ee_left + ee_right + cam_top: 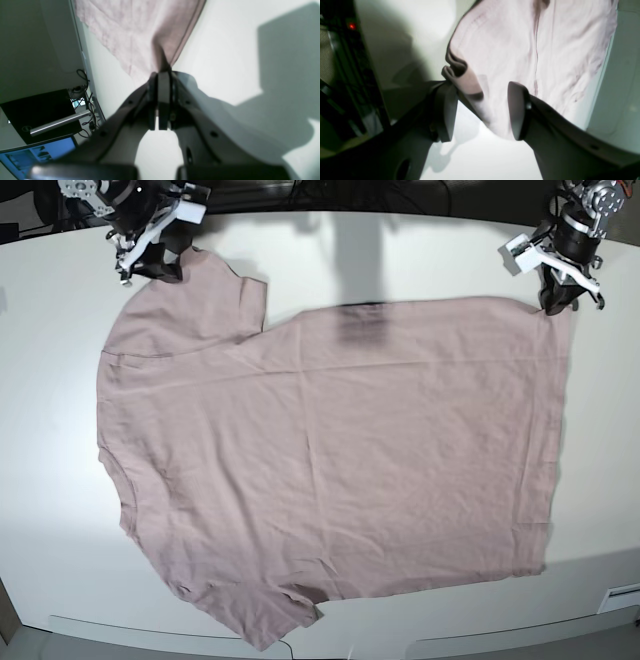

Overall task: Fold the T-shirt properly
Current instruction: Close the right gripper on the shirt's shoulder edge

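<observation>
The pink-mauve T-shirt (330, 450) lies spread flat on the white table (40, 430), collar side to the left and hem to the right. My left gripper (556, 302) is at the far right corner of the hem. In the left wrist view it (162, 73) is shut on that corner of the T-shirt (140, 30). My right gripper (150, 265) is at the far left sleeve. In the right wrist view it (481, 87) is open, with a folded edge of the T-shirt (520, 45) between its fingers (517, 110).
The shirt's near sleeve reaches the table's front edge (280, 642). Beyond the front table edge are cables and a lit screen (37, 152) on the left arm's side. A dark unit with a red light (351, 26) is on the right arm's side.
</observation>
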Robot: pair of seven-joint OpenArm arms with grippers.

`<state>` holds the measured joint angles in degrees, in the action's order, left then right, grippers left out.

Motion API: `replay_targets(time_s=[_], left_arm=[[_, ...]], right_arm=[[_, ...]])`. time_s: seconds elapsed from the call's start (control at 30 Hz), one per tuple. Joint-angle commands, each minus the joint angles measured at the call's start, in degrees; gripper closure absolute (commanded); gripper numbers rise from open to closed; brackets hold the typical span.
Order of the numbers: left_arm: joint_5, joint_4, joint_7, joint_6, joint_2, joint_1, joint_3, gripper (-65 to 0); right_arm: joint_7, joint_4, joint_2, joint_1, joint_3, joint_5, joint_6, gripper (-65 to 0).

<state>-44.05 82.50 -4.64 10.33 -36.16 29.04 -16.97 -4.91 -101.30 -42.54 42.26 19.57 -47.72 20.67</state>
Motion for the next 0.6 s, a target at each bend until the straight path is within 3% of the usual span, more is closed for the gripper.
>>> replay_targets(time_s=[0.0, 0.13, 0.33, 0.43, 0.57], left_arm=[[0.7, 0.5, 1.7, 0.2, 0.3, -1.4, 0.0, 0.0], [0.7, 0.5, 1.7, 0.2, 0.3, -1.4, 0.0, 0.0], [0.7, 0.5, 1.7, 0.2, 0.3, -1.4, 0.0, 0.0], [0.7, 0.5, 1.7, 0.2, 0.3, -1.4, 0.0, 0.0], [0.7, 0.5, 1.7, 0.2, 0.3, -1.4, 0.0, 0.0]], right_arm=[[0.2, 1.0, -0.1, 1.2, 1.1, 0.6, 5.9, -34.2], [0.6, 1.0, -0.1, 1.2, 1.1, -3.3, 5.9, -34.2], [-0.9, 1.0, -0.2, 1.3, 1.1, -3.3, 5.9, -33.3], [-0.7, 1.0, -0.1, 1.3, 1.1, -3.3, 5.7, -25.8], [-0.7, 1.0, -0.1, 1.3, 1.1, -2.8, 4.1, -20.8]])
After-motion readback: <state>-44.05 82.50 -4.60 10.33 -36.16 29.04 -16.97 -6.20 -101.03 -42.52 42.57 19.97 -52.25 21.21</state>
